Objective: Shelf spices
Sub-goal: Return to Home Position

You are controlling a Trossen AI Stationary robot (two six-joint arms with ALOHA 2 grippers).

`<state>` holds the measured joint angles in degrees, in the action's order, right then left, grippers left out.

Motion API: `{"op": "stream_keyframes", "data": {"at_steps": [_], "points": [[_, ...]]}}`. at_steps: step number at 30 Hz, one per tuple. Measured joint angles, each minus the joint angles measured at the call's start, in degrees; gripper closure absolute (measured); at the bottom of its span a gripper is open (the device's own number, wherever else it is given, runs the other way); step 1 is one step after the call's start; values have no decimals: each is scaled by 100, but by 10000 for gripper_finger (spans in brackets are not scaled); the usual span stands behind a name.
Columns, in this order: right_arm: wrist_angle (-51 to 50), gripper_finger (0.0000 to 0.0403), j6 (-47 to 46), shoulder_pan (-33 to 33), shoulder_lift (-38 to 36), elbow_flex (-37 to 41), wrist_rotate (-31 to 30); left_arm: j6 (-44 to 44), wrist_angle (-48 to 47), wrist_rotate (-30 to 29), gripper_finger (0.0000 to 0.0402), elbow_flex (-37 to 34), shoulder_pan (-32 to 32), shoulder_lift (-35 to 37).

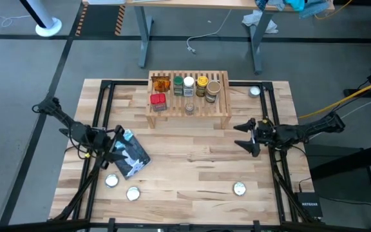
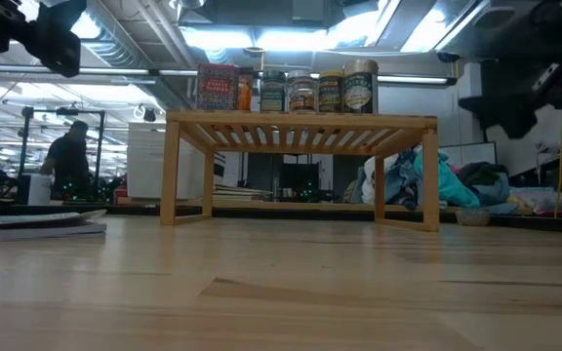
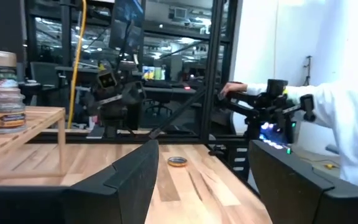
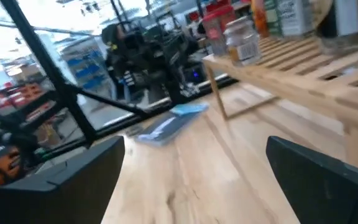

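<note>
The shelf (image 1: 189, 103) stands at the table's far middle on its short legs. The spices stand on its slats: an orange packet (image 1: 161, 84), a green-lidded jar (image 1: 178, 85), a white-lidded jar (image 1: 189, 86), a yellow-lidded jar (image 1: 202, 84) and a tan-lidded jar (image 1: 213, 90) on the far step. A red tin (image 1: 158, 101) and a small clear jar (image 1: 190, 107) are on the near step. In the low view the spices (image 2: 301, 91) line the shelf top (image 2: 301, 122). My left gripper (image 1: 113, 147) (image 3: 204, 186) stands open at the left. My right gripper (image 1: 242, 136) (image 4: 194, 180) stands open at the right. Neither has anything between its fingers.
A blue-and-white pouch (image 1: 133, 156) (image 4: 166, 124) lies flat beside my left gripper. Flat silver discs lie at the near left (image 1: 111, 181) (image 1: 133, 193), near right (image 1: 239, 189) and far right (image 1: 255, 91). A person's white sleeve (image 3: 347, 124) shows beyond the table's right edge.
</note>
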<state>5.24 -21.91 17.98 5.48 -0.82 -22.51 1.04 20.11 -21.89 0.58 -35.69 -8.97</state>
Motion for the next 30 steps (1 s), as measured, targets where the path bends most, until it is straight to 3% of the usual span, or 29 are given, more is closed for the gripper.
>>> {"op": "stream_keyframes", "data": {"at_steps": [7,24,30], "points": [[-44,6,7,0,-546,4,69,14,-231,-15,160,0,280,-33],[-147,6,11,-23,-536,7,118,-503,-469,-85,160,-2,1334,-44],[-164,6,13,-360,-536,7,120,-619,-472,-93,160,-2,1827,-42]]}}
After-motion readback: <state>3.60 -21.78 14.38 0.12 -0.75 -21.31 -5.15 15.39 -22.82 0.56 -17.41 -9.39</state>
